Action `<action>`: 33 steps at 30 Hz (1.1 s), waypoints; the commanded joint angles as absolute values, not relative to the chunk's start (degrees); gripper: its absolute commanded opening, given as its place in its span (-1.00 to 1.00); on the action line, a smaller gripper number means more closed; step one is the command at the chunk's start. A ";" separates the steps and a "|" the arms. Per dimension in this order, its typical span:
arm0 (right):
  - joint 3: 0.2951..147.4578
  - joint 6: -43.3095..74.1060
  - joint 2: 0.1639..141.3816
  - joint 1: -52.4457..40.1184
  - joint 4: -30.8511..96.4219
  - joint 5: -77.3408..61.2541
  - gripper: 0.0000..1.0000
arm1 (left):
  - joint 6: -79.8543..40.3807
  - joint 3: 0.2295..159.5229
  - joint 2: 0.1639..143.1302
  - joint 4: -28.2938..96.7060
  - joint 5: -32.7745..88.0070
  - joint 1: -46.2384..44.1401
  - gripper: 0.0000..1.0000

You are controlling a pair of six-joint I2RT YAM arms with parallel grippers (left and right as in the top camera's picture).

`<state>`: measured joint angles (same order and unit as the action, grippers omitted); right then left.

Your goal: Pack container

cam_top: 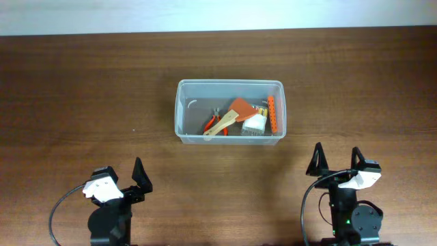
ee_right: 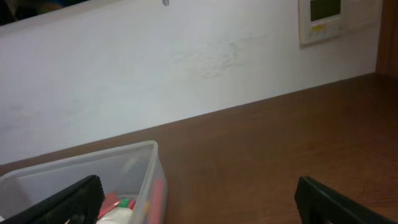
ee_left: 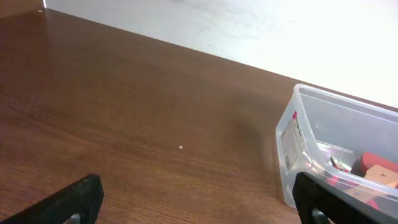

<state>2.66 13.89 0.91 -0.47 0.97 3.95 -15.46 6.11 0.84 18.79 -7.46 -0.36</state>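
The clear plastic container (cam_top: 186, 109) stands in the middle of the brown table. Inside it lie red-handled pliers (cam_top: 211, 123), a wooden-handled scraper with an orange blade (cam_top: 231, 115), a white piece (cam_top: 253, 124) and an orange bar (cam_top: 273, 114). My left gripper (cam_top: 121, 179) is open and empty near the front left edge, well short of the container. My right gripper (cam_top: 337, 161) is open and empty at the front right. The container also shows at the right of the left wrist view (ee_left: 305, 143) and at the lower left of the right wrist view (ee_right: 140, 163).
A pale wall (ee_right: 186, 68) runs behind the table's far edge, with a small wall panel (ee_right: 320, 18) at the upper right. Bare wood lies on both sides of the container and between it and the grippers.
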 commanded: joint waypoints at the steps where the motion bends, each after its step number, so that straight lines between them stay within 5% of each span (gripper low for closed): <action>1: 1.34 13.56 0.19 -0.32 0.40 3.22 0.97 | -14.94 5.76 0.30 18.50 -7.27 -0.69 0.99; 33: 0.32 13.58 0.36 -0.32 4.29 3.40 0.97 | -14.94 5.76 0.30 18.50 -7.27 -0.69 0.99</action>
<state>0.69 13.67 0.91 -0.47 3.90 3.53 -15.44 6.09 0.84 18.79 -7.46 -0.36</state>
